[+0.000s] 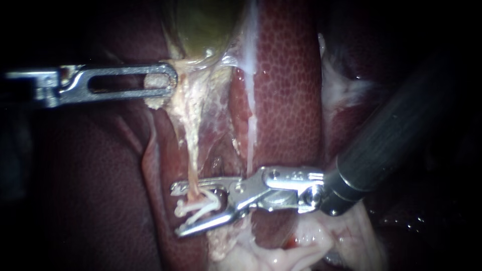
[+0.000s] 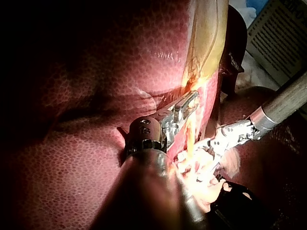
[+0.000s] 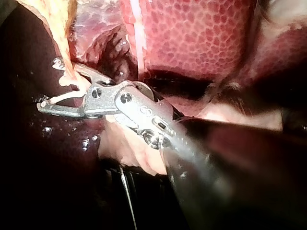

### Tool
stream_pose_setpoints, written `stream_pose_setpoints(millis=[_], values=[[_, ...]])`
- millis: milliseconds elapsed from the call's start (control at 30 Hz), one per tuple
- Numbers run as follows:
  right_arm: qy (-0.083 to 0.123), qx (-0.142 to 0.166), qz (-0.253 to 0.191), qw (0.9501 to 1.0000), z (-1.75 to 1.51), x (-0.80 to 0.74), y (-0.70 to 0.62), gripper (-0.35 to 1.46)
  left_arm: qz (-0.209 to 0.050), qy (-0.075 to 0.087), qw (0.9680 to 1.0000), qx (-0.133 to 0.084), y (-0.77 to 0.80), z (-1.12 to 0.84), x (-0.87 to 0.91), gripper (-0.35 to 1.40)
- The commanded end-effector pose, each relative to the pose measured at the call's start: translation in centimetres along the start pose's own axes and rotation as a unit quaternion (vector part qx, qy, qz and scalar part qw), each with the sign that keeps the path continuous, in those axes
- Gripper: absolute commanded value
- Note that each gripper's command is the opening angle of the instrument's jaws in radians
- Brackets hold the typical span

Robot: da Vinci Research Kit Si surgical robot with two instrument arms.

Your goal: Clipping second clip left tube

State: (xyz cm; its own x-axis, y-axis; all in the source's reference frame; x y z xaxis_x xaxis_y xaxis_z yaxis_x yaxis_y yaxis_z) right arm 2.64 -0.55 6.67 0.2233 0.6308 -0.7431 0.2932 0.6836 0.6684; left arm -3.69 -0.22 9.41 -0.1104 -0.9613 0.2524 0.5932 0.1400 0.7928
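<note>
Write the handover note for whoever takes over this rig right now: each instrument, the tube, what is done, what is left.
Left instrument: shut on pale tissue below the gallbladder.
Right instrument: open, astride the left tube, a white clip in the gap.
Done: tube straddled.
Left: close to set the clip, release, withdraw.

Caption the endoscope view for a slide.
Left instrument grips pale tissue below the gallbladder; right instrument, jaws open, straddles the left tube, white clip between them.
</note>
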Motion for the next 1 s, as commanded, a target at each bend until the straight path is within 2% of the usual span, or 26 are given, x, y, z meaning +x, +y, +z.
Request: stream_pose_setpoints(millis=[33,167,733,800,833,867,933,1000], values=[[0.000,-0.002,0.003,1.0000,-0.01,0.00,0.01,0.57,0.000,0.000,1.0000,0.000,0.00,0.00,0.00,-0.35],[0.000,-0.004,0.006,1.0000,-0.02,-0.01,0.03,0.53,0.000,0.000,1.0000,0.000,0.00,0.00,0.00,-0.35],[-0.001,-0.002,0.015,0.9999,-0.11,-0.07,0.11,0.18,0.000,0.000,1.0000,0.000,0.00,0.00,0.01,-0.35],[-0.001,-0.001,0.017,0.9998,-0.12,-0.07,0.11,0.04,0.000,0.000,1.0000,0.000,0.00,0.01,0.01,-0.35],[-0.002,0.001,0.017,0.9998,-0.13,-0.08,0.10,-0.08,0.000,0.000,1.0000,0.000,0.00,0.01,0.01,-0.35],[-0.005,0.005,0.017,0.9998,-0.14,-0.08,0.10,-0.31,0.000,0.000,1.0000,0.000,0.00,0.01,0.01,-0.35],[-0.014,0.010,0.019,0.9997,-0.16,-0.09,0.09,-0.35,0.000,0.000,1.0000,0.000,0.00,0.01,0.01,-0.35],[-0.013,0.010,0.019,0.9997,-0.16,-0.09,0.09,-0.35,0.000,0.000,1.0000,-0.001,0.00,0.01,0.01,-0.35]])
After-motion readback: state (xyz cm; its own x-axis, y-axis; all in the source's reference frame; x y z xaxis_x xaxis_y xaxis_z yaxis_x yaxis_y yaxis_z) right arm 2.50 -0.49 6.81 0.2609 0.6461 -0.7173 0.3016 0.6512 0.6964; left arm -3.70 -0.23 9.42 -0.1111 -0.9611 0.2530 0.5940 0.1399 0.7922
